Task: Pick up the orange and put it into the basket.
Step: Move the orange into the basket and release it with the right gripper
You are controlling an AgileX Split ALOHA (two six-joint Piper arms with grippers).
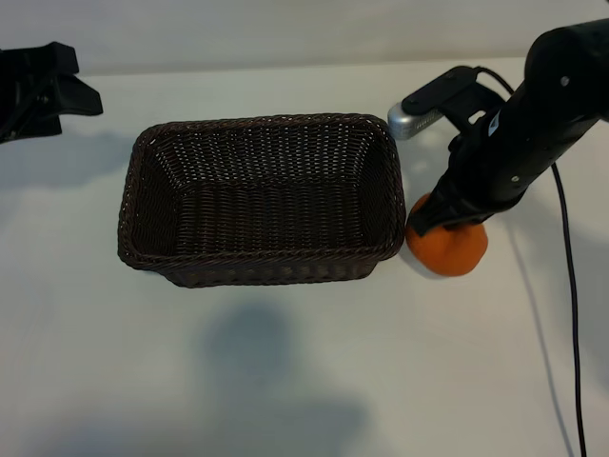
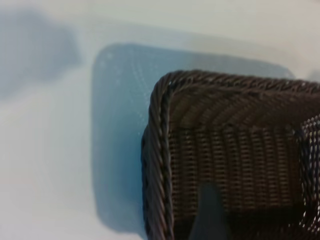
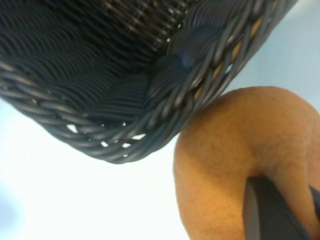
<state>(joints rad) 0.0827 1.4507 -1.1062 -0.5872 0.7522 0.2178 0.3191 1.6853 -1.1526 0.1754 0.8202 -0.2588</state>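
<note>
At right of frame, the right gripper (image 1: 447, 224) angles steeply down, grasping the orange (image 1: 449, 249) beside the basket (image 1: 257, 198); the left gripper (image 1: 43, 90), parked upper left, unclear.

Both arms are matte black. The right arm (image 1: 533, 124) is thick and rounded, carries a silver-grey wrist camera (image 1: 411, 122) on a black bracket, and trails a thin black cable (image 1: 569, 286). The left arm (image 1: 38, 90) is angular, blocky.

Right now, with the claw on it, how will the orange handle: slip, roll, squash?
Orange is round, so it would likely roll if dropped beside the basket. Its matte, pitted skin probably gives fair friction. The right claw grips near its top, so it might pivot or slip out.
</note>
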